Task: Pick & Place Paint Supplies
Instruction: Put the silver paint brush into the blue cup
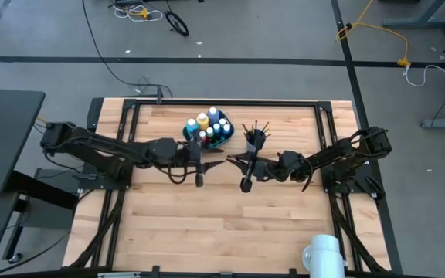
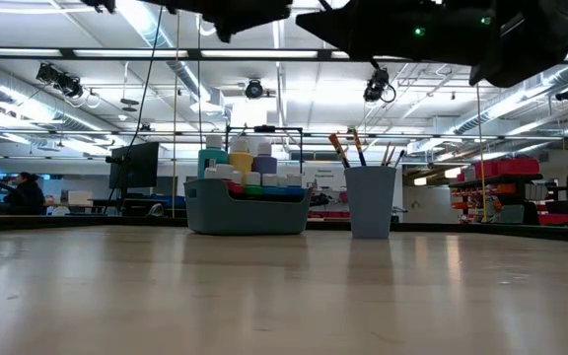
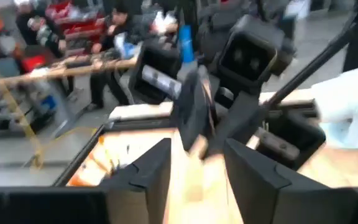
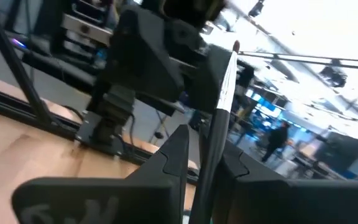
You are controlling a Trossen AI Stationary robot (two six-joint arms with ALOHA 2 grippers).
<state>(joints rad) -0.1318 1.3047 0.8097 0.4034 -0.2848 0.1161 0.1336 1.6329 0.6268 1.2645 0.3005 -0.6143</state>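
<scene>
Grippers meet mid-table: right gripper (image 1: 233,163) clamps paintbrush (image 4: 219,118), left gripper (image 1: 216,163) parted.

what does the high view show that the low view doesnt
Only the high view: both claws meeting at mid-table, left claw and right claw, and a white roll at the near edge.
Only the low view: the room behind, with people at the sides.
Both: the teal bin of paint bottles and the cup of paintbrushes.
</scene>
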